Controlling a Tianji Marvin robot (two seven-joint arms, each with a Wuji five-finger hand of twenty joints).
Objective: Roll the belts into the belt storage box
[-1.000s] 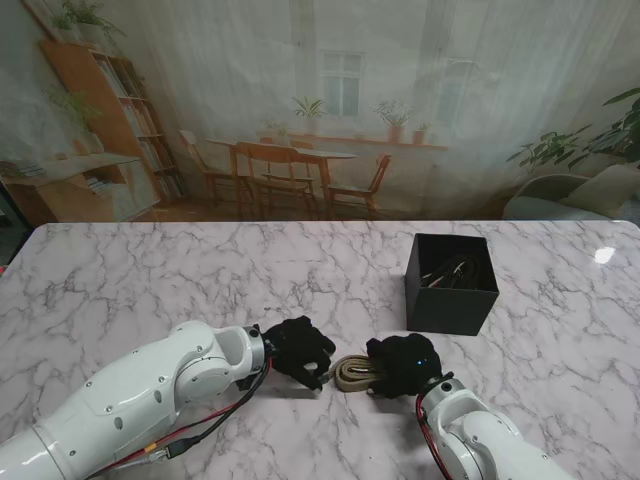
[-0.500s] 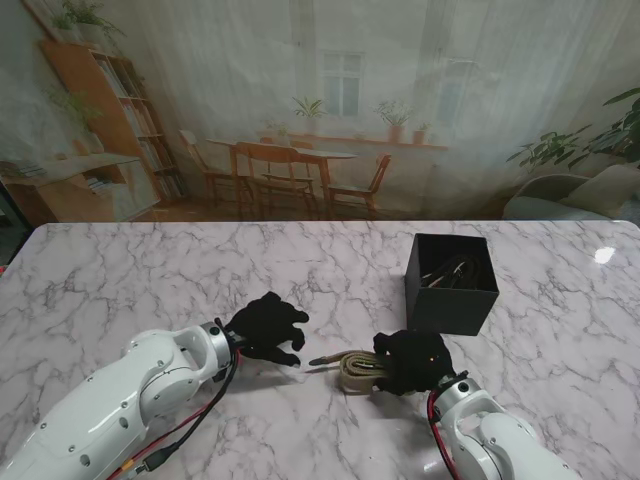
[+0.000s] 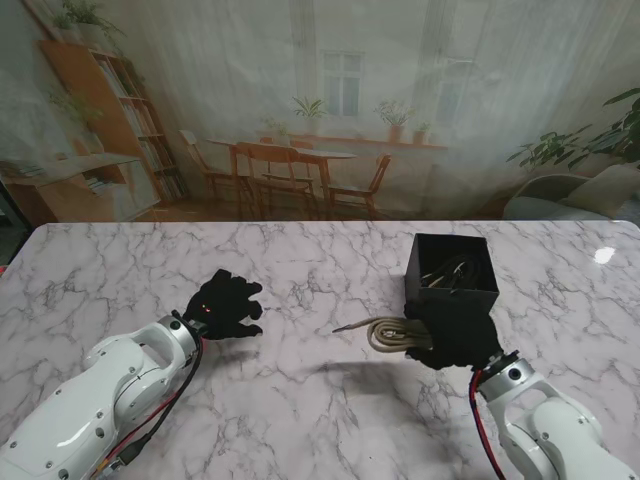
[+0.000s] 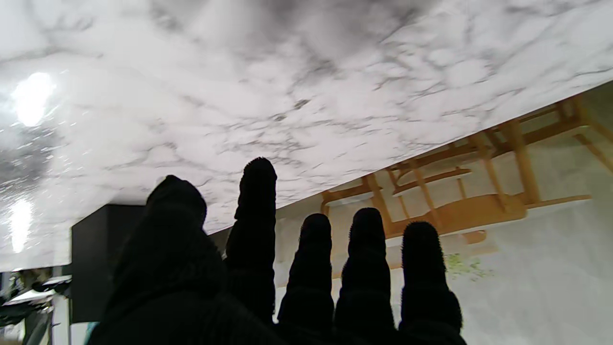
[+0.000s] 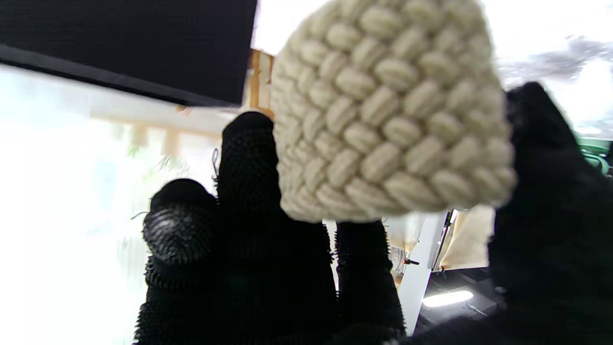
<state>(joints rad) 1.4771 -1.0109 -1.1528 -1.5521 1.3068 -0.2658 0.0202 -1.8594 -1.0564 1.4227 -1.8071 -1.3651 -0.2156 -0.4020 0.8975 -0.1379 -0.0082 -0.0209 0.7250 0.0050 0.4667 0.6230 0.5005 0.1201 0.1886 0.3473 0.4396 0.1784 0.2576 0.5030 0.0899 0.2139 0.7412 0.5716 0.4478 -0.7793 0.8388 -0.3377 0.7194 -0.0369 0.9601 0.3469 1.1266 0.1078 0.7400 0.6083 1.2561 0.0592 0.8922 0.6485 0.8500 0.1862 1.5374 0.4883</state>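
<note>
- Now the right hand (image 3: 455,335) grips the rolled belt (image 3: 392,334), just at six o'clock from the box (image 3: 450,275).
- Lift it higher, then drop it inside.
- Left hand (image 3: 228,305) stays open, empty.

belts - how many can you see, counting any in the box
2 that I can make out. A rolled beige belt is held in the right robot hand beside the black box; a dark one lies inside it. More may be hidden.
</note>
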